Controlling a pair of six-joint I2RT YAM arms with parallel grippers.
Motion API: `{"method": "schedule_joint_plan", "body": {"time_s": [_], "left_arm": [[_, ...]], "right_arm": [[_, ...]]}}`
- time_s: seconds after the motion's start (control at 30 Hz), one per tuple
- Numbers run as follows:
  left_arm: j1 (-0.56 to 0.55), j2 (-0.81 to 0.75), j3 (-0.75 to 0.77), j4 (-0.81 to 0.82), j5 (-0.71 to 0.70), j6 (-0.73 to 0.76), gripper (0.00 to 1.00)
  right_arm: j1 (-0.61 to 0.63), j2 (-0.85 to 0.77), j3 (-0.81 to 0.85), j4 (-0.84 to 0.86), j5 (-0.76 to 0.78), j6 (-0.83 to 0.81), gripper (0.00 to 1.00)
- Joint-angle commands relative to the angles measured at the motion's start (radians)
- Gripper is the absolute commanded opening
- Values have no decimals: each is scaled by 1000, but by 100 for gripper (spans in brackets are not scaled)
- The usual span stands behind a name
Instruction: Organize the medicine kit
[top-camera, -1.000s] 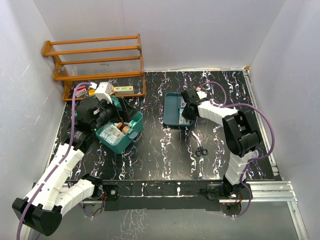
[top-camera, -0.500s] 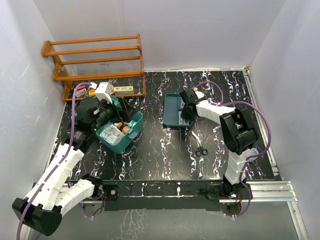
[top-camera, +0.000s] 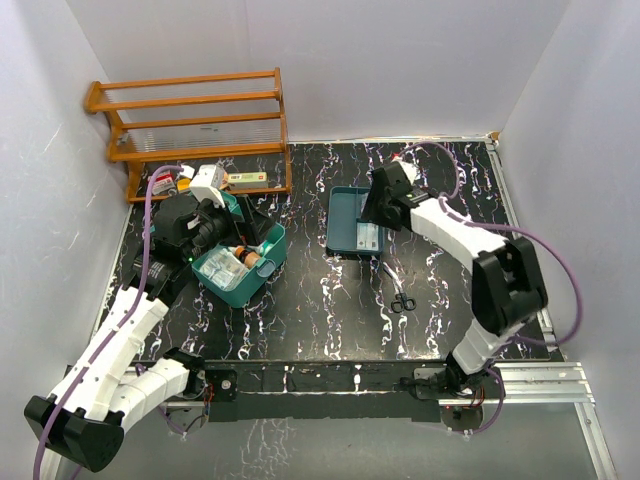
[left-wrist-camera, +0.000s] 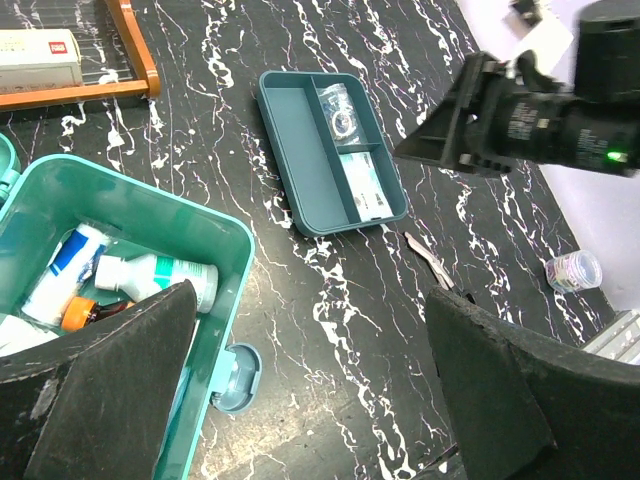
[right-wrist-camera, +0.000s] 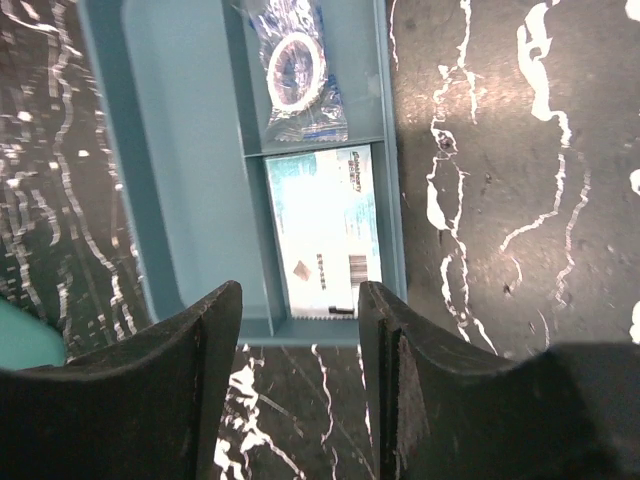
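The medicine kit (top-camera: 257, 284) is seen open near the wooden rack (top-camera: 190, 125), with the left gripper (left-wrist-camera: 308, 300) spread wide and empty above it. The right gripper (right-wrist-camera: 297, 292) is held spread, empty, over the divided tray (right-wrist-camera: 170, 150).

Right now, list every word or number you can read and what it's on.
Nothing reads clearly.
Packet in divided tray: print and barcode, too blurred.
White box on wooden rack: red mark, unreadable.
Bottle in medicine kit: label too small.
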Motion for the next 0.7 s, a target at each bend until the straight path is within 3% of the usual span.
{"method": "schedule_joint_plan", "body": {"time_s": [0.0,0.13,0.3,0.67], "left_arm": [[-3,-10,33,1,-6,17,96],[-3,-5,26,19,-2,20,96],[-3,23,26,48,9,21,96],[-4,29,8,85,28,-7,96]], "right_arm": [[-8,-161,-84,-16,51,-82,54],[-12,-274,-197,-76,98,-107,62],[-12,-383,-322,-111,33,-134,67],[-12,-347,-446,-156,-105,-166,60]]}}
